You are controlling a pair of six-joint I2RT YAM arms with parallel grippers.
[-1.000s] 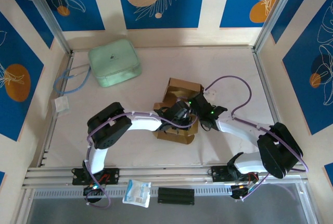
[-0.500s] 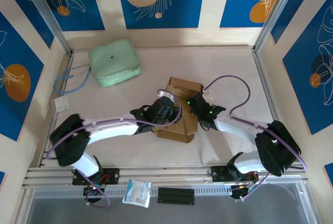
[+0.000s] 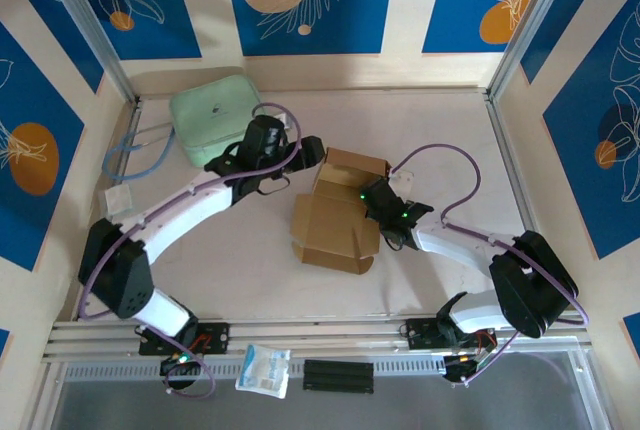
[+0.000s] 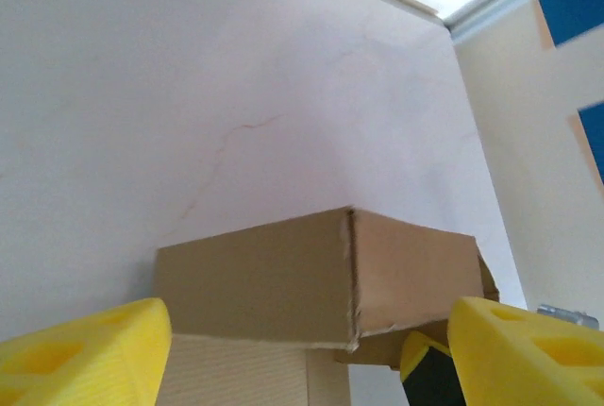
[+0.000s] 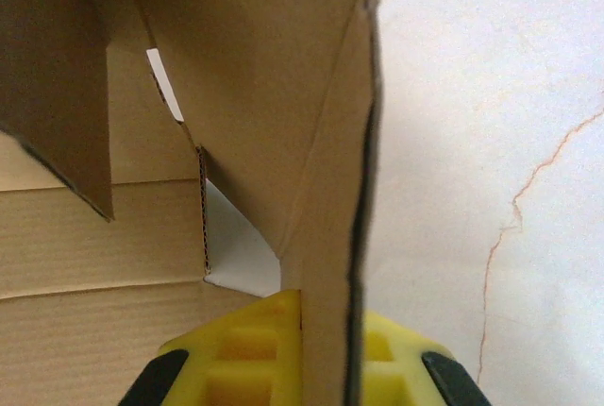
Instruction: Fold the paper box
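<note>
Just let go and swung clear with left gripper [image 3: 308, 150]: jaws spread wide, empty, paper box [image 3: 335, 225] lying just ahead of them | pinching one upright wall between closed jaws of right gripper [image 3: 374, 196] | box half raised, flaps yet to close

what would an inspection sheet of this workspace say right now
surface: pale marbled table, bare near the box
job's things: paper box partly folded, one flap upright
clutter: mint-green pouch far left; white packet at near rail
grippers: left gripper jaws open, holding nothing; right gripper jaws shut on the upright flap
cables: purple cables along both arms; blue-grey cord beside the pouch
surroundings: blue floral wall panels, aluminium frame posts
</note>
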